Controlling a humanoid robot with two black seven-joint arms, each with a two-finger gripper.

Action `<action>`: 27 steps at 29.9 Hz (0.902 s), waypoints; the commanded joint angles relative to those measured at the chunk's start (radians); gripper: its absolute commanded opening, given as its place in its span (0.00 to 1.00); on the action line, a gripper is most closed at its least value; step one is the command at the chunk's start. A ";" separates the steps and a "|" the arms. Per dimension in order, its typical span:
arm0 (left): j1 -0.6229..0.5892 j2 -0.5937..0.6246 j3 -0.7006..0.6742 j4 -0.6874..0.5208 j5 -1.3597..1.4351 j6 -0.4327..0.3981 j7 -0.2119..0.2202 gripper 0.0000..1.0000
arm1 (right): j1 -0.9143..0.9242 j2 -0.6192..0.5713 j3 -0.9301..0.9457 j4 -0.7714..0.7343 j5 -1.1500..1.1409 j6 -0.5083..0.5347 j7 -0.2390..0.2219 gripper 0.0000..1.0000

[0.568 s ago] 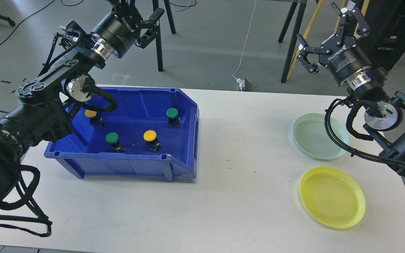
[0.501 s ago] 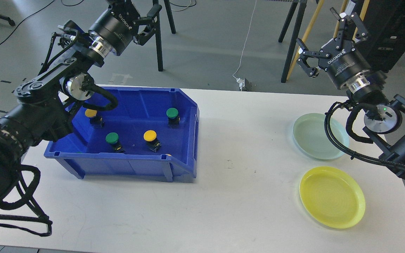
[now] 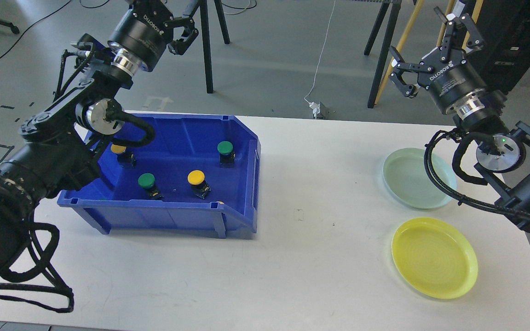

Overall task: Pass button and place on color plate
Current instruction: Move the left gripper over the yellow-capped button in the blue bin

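Observation:
A blue bin (image 3: 168, 216) on the left of the white table holds several push buttons: a green one (image 3: 225, 148) at the back right, a yellow one (image 3: 196, 177) in the middle, a green one (image 3: 146, 181) to its left, and a yellow one (image 3: 118, 150) partly behind my left arm. A pale green plate (image 3: 412, 180) and a yellow plate (image 3: 434, 258) lie at the right, both bare. My left gripper (image 3: 173, 17) is open and empty, high above the bin's back left, partly cut by the top edge. My right gripper (image 3: 419, 37) is open and empty, high behind the pale green plate.
The table (image 3: 311, 239) is white, with bare surface between the bin and the plates. Black stand legs (image 3: 377, 69) and a white cable (image 3: 322, 55) are on the floor behind the table. My right arm's cable loop (image 3: 435, 174) hangs over the pale green plate's right edge.

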 commanded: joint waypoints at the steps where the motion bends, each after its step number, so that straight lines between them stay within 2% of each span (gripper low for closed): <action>1: -0.003 0.077 -0.002 -0.177 0.053 0.000 0.000 1.00 | -0.010 -0.015 0.033 -0.019 0.000 0.000 0.003 0.99; 3: -0.050 0.154 0.029 -0.271 0.175 0.000 0.000 1.00 | -0.013 -0.026 0.059 -0.032 0.000 0.000 0.003 0.99; 5: -0.134 0.198 0.145 -0.315 0.277 0.000 0.000 1.00 | -0.018 -0.029 0.076 -0.038 0.000 0.000 0.006 0.99; 7: -0.269 0.241 0.353 -0.320 0.314 0.000 0.000 1.00 | -0.023 -0.038 0.081 -0.038 0.000 0.000 0.009 0.99; 11: -0.545 0.261 0.872 -0.311 0.352 0.000 0.000 1.00 | -0.023 -0.057 0.082 -0.038 0.000 0.000 0.010 0.99; 13: -0.662 0.258 1.038 -0.325 0.455 0.000 0.000 1.00 | -0.023 -0.070 0.085 -0.039 0.000 0.000 0.010 0.99; 15: -0.733 0.248 1.100 -0.340 0.612 0.000 0.000 1.00 | -0.023 -0.078 0.086 -0.039 0.000 0.000 0.010 0.99; 18: -0.785 0.214 1.165 -0.380 0.798 0.000 0.000 1.00 | -0.023 -0.078 0.084 -0.070 -0.002 0.000 0.010 0.99; 22: -0.826 0.093 1.388 -0.371 0.856 0.000 0.000 1.00 | -0.039 -0.080 0.084 -0.084 -0.002 0.000 0.010 0.99; 27: -0.796 -0.076 1.563 -0.251 0.854 0.047 0.000 1.00 | -0.052 -0.081 0.084 -0.088 -0.002 0.000 0.009 0.99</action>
